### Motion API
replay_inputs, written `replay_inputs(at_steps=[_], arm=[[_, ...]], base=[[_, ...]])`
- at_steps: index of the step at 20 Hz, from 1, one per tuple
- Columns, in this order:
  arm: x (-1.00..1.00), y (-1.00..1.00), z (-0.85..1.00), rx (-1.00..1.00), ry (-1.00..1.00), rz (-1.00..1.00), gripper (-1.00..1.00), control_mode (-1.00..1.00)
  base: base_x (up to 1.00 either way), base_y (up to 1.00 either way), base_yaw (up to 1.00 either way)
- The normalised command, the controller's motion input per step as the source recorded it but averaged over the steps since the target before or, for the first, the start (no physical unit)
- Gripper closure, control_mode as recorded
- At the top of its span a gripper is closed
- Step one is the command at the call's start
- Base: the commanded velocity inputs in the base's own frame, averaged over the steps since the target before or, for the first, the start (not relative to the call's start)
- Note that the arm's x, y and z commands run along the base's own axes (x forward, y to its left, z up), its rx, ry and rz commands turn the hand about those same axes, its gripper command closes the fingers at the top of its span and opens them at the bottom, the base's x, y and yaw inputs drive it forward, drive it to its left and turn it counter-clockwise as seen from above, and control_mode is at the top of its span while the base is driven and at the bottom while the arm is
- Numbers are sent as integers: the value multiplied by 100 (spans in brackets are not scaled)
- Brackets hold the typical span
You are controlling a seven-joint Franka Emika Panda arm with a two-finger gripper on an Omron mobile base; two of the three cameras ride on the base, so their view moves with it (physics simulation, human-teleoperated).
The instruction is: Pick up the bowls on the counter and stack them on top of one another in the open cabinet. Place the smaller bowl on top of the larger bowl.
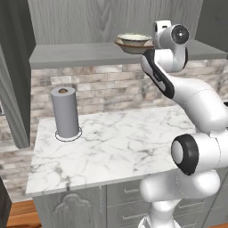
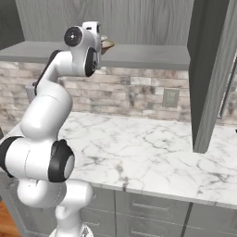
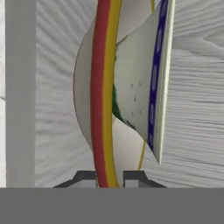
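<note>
— What's going on past the paper towel roll (image 1: 65,112) on the counter (image 1: 116,147)?
— The gripper (image 3: 109,177) is pinching the larger bowl (image 1: 127,46)'s rim on the cabinet shelf (image 1: 75,54), the smaller bowl (image 1: 133,39) sitting inside. I'd guess it's finishing; next, it should be letting go gently.

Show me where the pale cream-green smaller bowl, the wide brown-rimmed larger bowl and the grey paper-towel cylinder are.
pale cream-green smaller bowl (image 1: 133,38): left base view, its upper rim.
wide brown-rimmed larger bowl (image 1: 133,47): left base view, its outer wall under the rim.
grey paper-towel cylinder (image 1: 65,113): left base view, its side.
</note>
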Motion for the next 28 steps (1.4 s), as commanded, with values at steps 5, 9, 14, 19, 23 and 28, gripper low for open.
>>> replay_inputs(at_steps=[5,9,14,19,23,28], arm=[[55,10,-11,0,0,-1,100,-100],[67,16,-1,0,3,-3,100,-100],[46,9,0,0,7,-3,-100,-100],[0,-1,15,0,10,-4,-100,-100],[-60,-14,37,3,14,-6,-100,-100],[-100,-25,13,4,7,-2,-100,-100]], base=[[0,0,0],[0,0,0],[0,0,0],[0,0,0],[0,0,0],[0,0,0]])
